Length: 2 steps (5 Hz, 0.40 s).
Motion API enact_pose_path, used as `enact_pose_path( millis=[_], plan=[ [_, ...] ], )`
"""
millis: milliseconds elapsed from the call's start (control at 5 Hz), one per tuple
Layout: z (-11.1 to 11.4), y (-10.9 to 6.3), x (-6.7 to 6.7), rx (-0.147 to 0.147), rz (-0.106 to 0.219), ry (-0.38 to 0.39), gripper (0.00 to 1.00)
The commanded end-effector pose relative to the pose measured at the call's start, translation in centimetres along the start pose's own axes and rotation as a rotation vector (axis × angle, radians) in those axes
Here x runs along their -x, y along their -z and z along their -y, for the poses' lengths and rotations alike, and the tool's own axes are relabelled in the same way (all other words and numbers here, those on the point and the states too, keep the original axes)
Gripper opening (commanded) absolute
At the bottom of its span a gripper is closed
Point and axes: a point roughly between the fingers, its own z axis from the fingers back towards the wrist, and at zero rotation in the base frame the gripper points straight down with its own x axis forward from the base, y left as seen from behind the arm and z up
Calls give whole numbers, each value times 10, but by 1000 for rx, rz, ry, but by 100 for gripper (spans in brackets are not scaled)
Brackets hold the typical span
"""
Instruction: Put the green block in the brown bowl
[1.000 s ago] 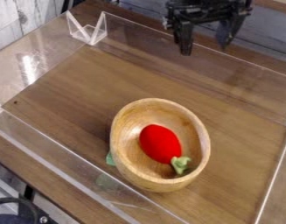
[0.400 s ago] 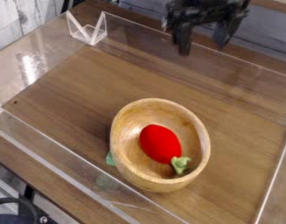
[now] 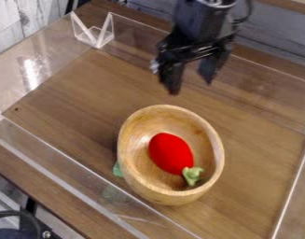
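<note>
1. Desk (image 3: 67, 103): a brown wood-grain surface, enclosed by low clear walls along its edges.
2. Gripper (image 3: 189, 77): a black pincer, pointed downward above the middle of the desk toward the far edge; its two fingers are seen spread wide, and nothing is held between them.
3. Brown bowl (image 3: 136, 126): a round, light wooden bowl with a thick rim, placed near the front edge of the desk, right of centre, apart from the gripper.
4. Red toy (image 3: 171, 149): an oval red piece with a small green tip, lying inside the brown bowl.
5. Green block (image 3: 118, 170): only a small green patch is seen, on the desk against the outer left side of the brown bowl, near the front edge; its shape cannot be made out.
</note>
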Motion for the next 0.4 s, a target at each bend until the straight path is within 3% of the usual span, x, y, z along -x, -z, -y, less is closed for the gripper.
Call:
enact_pose_path(
  millis=[0,200],
  plan=[
    [-21,-14,8,19,-1,-74,100],
    [-37,-17,33,19,-9,-86,100]
  ],
)
